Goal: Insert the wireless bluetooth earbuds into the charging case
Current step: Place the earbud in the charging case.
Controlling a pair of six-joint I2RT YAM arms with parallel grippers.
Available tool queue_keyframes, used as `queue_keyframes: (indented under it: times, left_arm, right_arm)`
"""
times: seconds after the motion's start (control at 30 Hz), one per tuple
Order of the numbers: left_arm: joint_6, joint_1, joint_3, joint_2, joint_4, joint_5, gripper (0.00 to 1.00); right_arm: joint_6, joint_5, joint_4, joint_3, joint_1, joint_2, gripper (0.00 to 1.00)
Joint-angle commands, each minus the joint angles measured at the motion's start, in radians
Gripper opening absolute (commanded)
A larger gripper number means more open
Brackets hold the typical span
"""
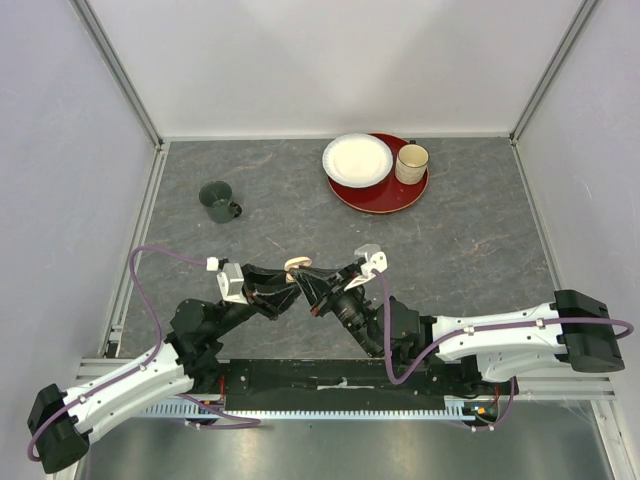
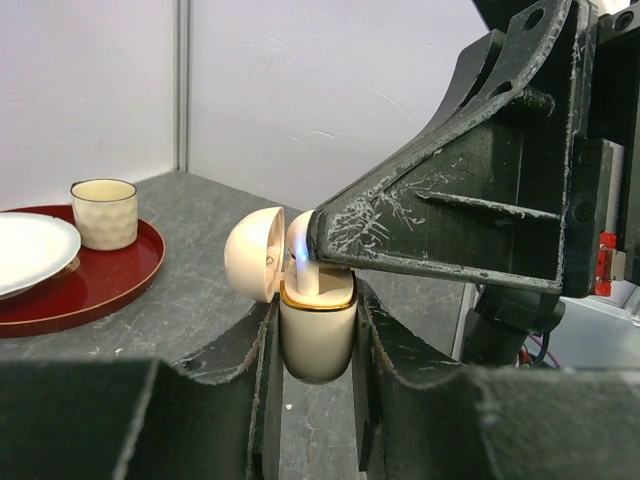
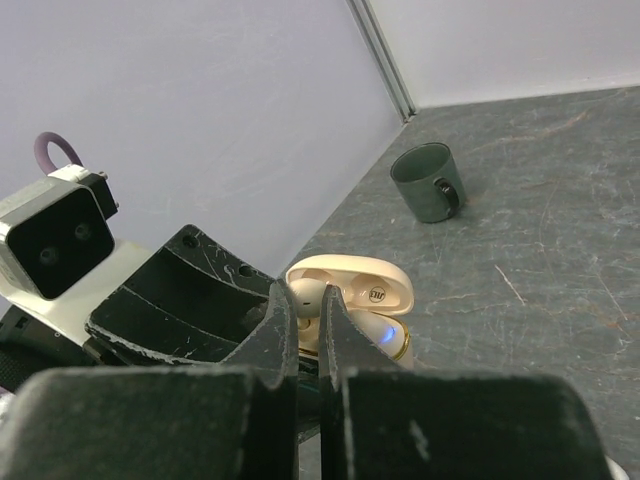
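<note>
My left gripper (image 2: 313, 312) is shut on a cream charging case (image 2: 318, 338) with a gold rim. It holds the case upright above the table, with the lid (image 2: 252, 255) swung open. My right gripper (image 3: 308, 312) is shut on a white earbud (image 3: 311, 296) and holds it at the case's open top (image 3: 365, 287). A second earbud (image 3: 372, 330) sits in the case beside a blue light. From above, both grippers meet at the case (image 1: 298, 264) near the middle front of the table. No other earbuds show.
A dark green mug (image 1: 218, 201) stands at the back left. A red tray (image 1: 378, 206) at the back right holds a white plate (image 1: 357, 160) and a cream cup (image 1: 411, 163). White walls close in the table.
</note>
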Motion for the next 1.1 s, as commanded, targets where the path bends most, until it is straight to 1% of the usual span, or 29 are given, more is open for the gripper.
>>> queue_keyframes:
  times: [0.0,0.23,0.27,0.33,0.47,0.5,0.63,0.7,0.83,0.9,1.07]
  left_arm:
    - [0.046,0.006,0.024,-0.011,0.108,-0.086,0.02]
    - [0.039,0.004,0.027,-0.010,0.098,-0.068,0.02]
    - [0.037,0.004,0.026,-0.011,0.097,-0.067,0.02]
    - [0.033,0.004,0.024,-0.013,0.094,-0.066,0.02]
    - [0.028,0.004,0.024,-0.016,0.089,-0.058,0.02]
    - [0.028,0.006,0.026,-0.015,0.089,-0.055,0.02]
    - [0.027,0.004,0.029,-0.007,0.085,-0.040,0.02]
    - [0.025,0.004,0.029,-0.004,0.078,-0.026,0.02]
    - [0.030,0.004,0.039,0.016,0.078,-0.012,0.02]
    - [0.030,0.004,0.045,0.028,0.077,0.005,0.02]
    - [0.030,0.004,0.047,0.022,0.074,0.008,0.02]
  right_arm:
    - [-0.032,-0.020,-0.114,0.025,0.024,-0.021,0.00]
    - [-0.034,0.004,-0.197,0.037,0.024,-0.055,0.01]
    - [-0.029,0.006,-0.206,0.039,0.024,-0.061,0.02]
    - [-0.023,0.009,-0.235,0.045,0.024,-0.076,0.10]
    - [-0.009,0.009,-0.284,0.062,0.024,-0.087,0.16]
    - [-0.009,0.008,-0.290,0.066,0.024,-0.089,0.19]
    - [-0.005,0.003,-0.291,0.068,0.024,-0.089,0.21]
    - [0.000,0.006,-0.288,0.069,0.024,-0.089,0.25]
    - [0.010,0.020,-0.272,0.063,0.022,-0.092,0.29]
    - [0.017,0.029,-0.263,0.058,0.024,-0.095,0.32]
    - [0.009,0.029,-0.245,0.054,0.024,-0.107,0.37]
